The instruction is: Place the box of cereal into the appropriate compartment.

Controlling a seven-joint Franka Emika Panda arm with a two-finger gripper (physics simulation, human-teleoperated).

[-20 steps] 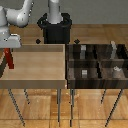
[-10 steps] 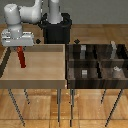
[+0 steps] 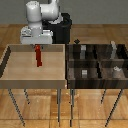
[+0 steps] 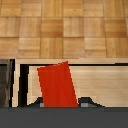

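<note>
**Cereal Box Held Aloft Over Tan Tray**

The box of cereal (image 3: pixel 38 55), a slim red carton, is seen hanging upright from the gripper (image 3: pixel 37 46) above the far part of the big light-tan tray (image 3: pixel 10 72), on the exterior view's left. The gripper is closed on the upper end of the box, and the box is carried clear of the tray floor. In the wrist view the red face of the box (image 4: pixel 58 85) is shown slightly tilted, with its upper end lost between the dark fingertips (image 4: pixel 86 102) of the gripper (image 4: pixel 61 104); pale tray boards and the wooden floor (image 4: pixel 64 27) are visible beyond it.

The white arm (image 3: pixel 40 15) is seen bent over the tray's far edge, in front of a black pedestal (image 3: pixel 64 29).

On the exterior view's right, just beside the tray, the dark-brown four-cell bin (image 3: pixel 70 62) is seen. The compartment (image 3: pixel 116 56) with a tall pale-grey upright block (image 3: pixel 114 50) lies at the far right, well apart from the box. A small grey cube (image 3: pixel 84 72) is seen in the near left cell. Both containers are raised on thin metal legs (image 3: pixel 61 106).
</note>
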